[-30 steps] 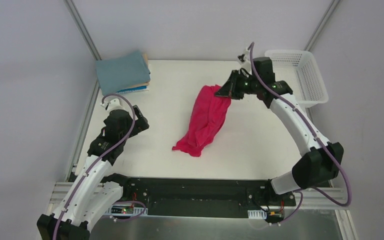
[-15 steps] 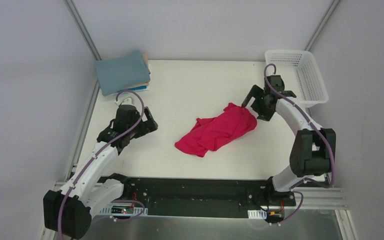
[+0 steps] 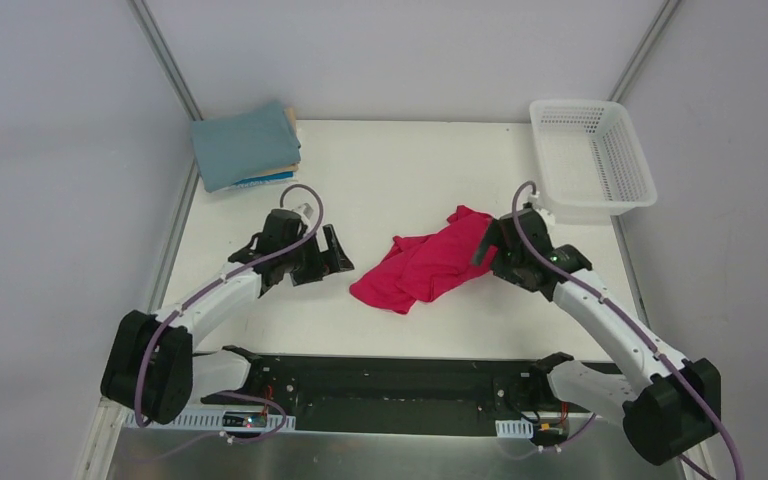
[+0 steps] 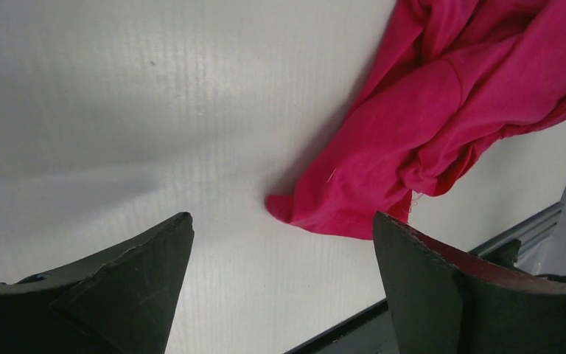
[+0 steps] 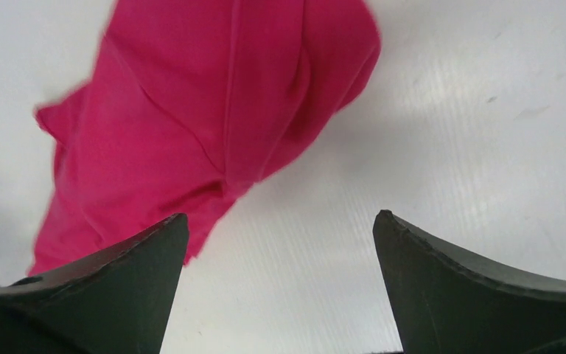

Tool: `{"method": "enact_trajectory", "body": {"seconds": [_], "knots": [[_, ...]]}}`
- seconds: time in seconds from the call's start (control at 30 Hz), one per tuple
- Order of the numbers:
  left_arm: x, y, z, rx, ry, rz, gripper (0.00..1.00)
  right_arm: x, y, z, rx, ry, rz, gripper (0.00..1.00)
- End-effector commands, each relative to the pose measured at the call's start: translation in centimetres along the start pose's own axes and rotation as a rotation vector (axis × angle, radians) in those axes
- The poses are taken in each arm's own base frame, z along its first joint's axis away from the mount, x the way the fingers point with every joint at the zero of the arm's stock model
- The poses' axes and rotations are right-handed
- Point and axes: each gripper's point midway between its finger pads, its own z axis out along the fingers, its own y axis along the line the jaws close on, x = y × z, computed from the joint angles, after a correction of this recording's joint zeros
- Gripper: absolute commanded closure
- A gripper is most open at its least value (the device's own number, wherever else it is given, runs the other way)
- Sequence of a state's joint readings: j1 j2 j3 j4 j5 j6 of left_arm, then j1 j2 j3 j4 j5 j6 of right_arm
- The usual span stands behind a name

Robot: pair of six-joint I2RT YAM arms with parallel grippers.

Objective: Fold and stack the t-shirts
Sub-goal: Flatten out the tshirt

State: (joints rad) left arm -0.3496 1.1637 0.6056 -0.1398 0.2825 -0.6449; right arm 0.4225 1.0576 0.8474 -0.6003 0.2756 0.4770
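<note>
The right arm has swung back from the basket side and dropped low, and the bright crimson-pink cotton t-shirt [image 3: 428,265] it had hoisted is now down on the white table [image 3: 390,160], bunched in a slanting heap mid-table. My left arm has also reached in from its side.

The right gripper [image 3: 487,245] sits just at the shirt's far-right end with its jaws wide apart and nothing between them. The wrist view shows cloth ahead of the tips, not in them. The left gripper [image 3: 338,262] hovers just beside the near-left corner, also spread and empty, with that pointed corner [image 4: 287,209] lying ahead of the gap.

The stack of folded shirts [image 3: 245,148], dusty teal-grey on top, waits at the far-left corner, well apart. The white plastic mesh basket [image 3: 600,205] stands far right.

My worry is the crumple. The cloth is doubled over itself, so a pinch here could catch several layers, and spreading would twist it rather than flatten it. The left corner also lies towards the table's near edge, and a sloppy pull could drag fabric over it.
</note>
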Motion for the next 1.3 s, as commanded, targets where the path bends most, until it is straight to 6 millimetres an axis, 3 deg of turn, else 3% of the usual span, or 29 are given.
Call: {"method": "enact_trajectory", "body": {"seconds": [0.0,0.2,0.3,0.43,0.57,0.63,1.07,1.27], "knots": [[1.0,-2.4,1.6,0.109,0.06,0.035,0.12,5.0,1.8,0.5,-0.106,0.144,-0.023,0.01],[3.4,-2.3,3.5,0.104,0.172,0.127,0.22,7.5,4.6,1.8,-0.195,0.209,0.004,0.01],[4.8,-2.5,4.4,0.097,0.225,0.16,0.37,8.6,5.4,2.1,-0.21,0.242,-0.013,0.01],[5.9,-2.1,5.4,0.071,0.264,0.183,0.5,9.0,5.0,2.2,-0.192,0.244,-0.037,0.01],[6.2,-1.9,6.0,0.059,0.28,0.189,0.71,9.8,5.2,2.2,-0.211,0.261,-0.044,0.01],[6.1,-2.2,6.0,0.066,0.282,0.192,0.99,10.4,5.4,2.2,-0.218,0.273,-0.064,0.01],[5.4,-2.9,4.9,0.069,0.213,0.201,1.0,11.6,6.5,4.9,-0.129,0.207,-0.111,0.09],[5.3,-2.9,4.9,0.061,0.204,0.198,1.0,11.6,5.6,6.1,-0.055,0.173,-0.099,0.22]]}}
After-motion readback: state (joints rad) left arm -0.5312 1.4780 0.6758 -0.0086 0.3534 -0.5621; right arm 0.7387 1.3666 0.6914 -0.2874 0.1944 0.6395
